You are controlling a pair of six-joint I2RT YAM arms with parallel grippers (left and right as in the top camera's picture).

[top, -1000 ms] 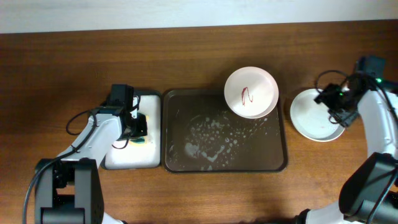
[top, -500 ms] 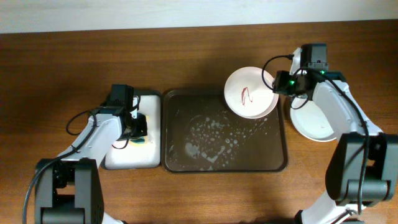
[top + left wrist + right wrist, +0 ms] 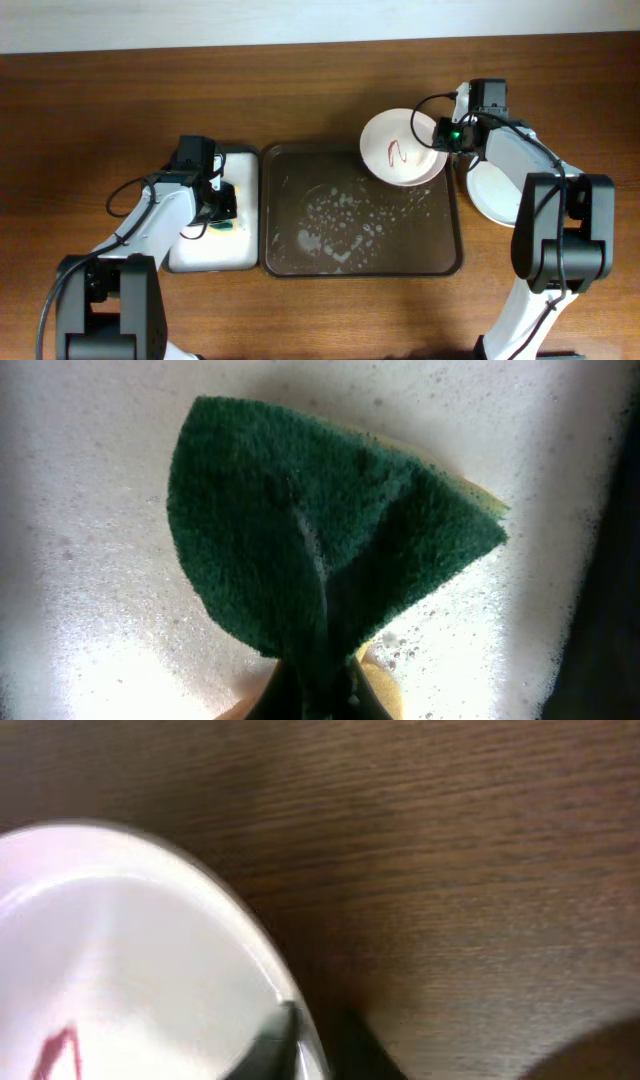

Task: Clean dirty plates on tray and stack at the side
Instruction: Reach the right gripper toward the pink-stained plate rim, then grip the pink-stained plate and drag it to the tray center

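A white plate (image 3: 400, 150) with a red scribble rests on the far right corner of the dark brown tray (image 3: 300, 165), which holds soapy water. My right gripper (image 3: 443, 135) is at the plate's right rim. In the right wrist view the plate (image 3: 120, 940) has its rim pinched by the right gripper (image 3: 315, 1042), one finger inside and one outside. My left gripper (image 3: 218, 203) is shut on a green and yellow sponge (image 3: 320, 530) over the small white-bottomed tray (image 3: 205, 250); the left gripper (image 3: 320, 695) shows at the bottom edge of its wrist view.
A pale plate stack (image 3: 490, 190) sits on the wooden table right of the tray, partly under my right arm. Foam covers the small tray's floor (image 3: 90, 620). Bare wood (image 3: 480, 870) lies beyond the plate's rim.
My right arm swung left from over the plate stack to the scribbled plate's rim and its jaws closed on it. The left arm and sponge stayed still.
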